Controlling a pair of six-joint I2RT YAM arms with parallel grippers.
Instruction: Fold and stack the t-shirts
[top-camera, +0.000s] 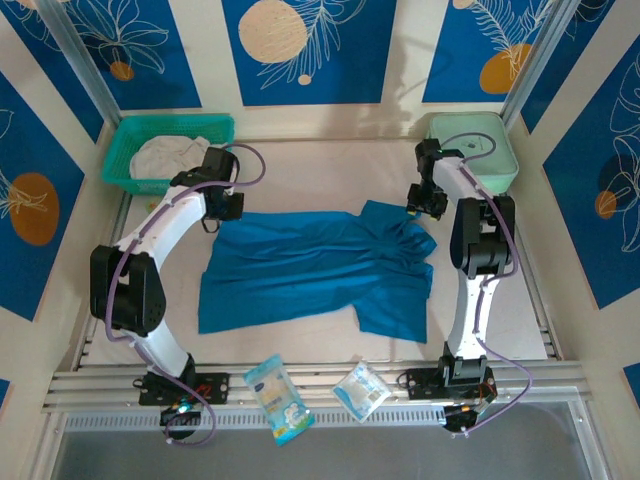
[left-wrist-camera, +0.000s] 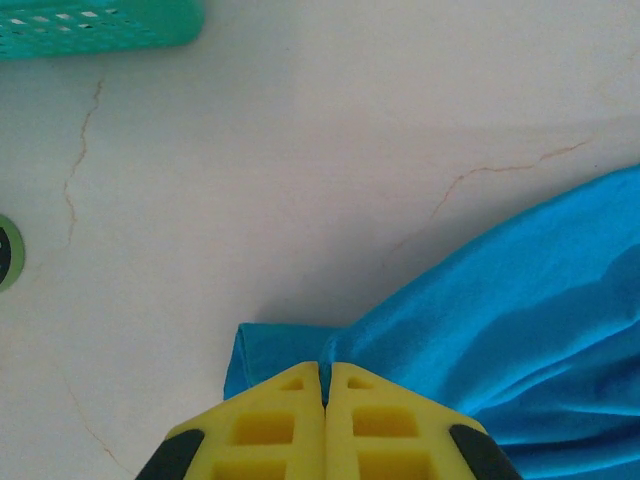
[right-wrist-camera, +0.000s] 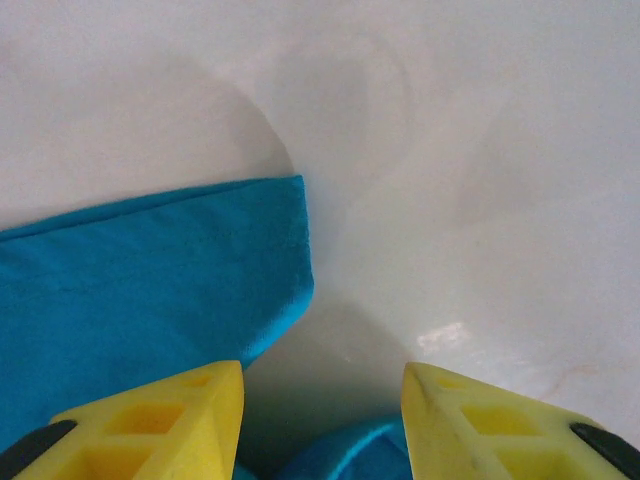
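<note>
Jaws pressed together, your left gripper (left-wrist-camera: 324, 388) pinched the teal-blue t-shirt (top-camera: 300, 265) at its 10 o'clock corner. The right gripper (right-wrist-camera: 322, 372) hung spread over the 2 o'clock sleeve. The shirt lay mid table (top-camera: 300, 170), and it looked limp and light, so hems were likely the best hold.

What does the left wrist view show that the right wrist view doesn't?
Left wrist: a corner of the teal mesh basket and the left end effector, shut on a corner of the teal-blue t-shirt. Right wrist: the right end effector, open over a sleeve corner and a curved fold of that shirt. Both: the teal-blue t-shirt on the white table.
</note>
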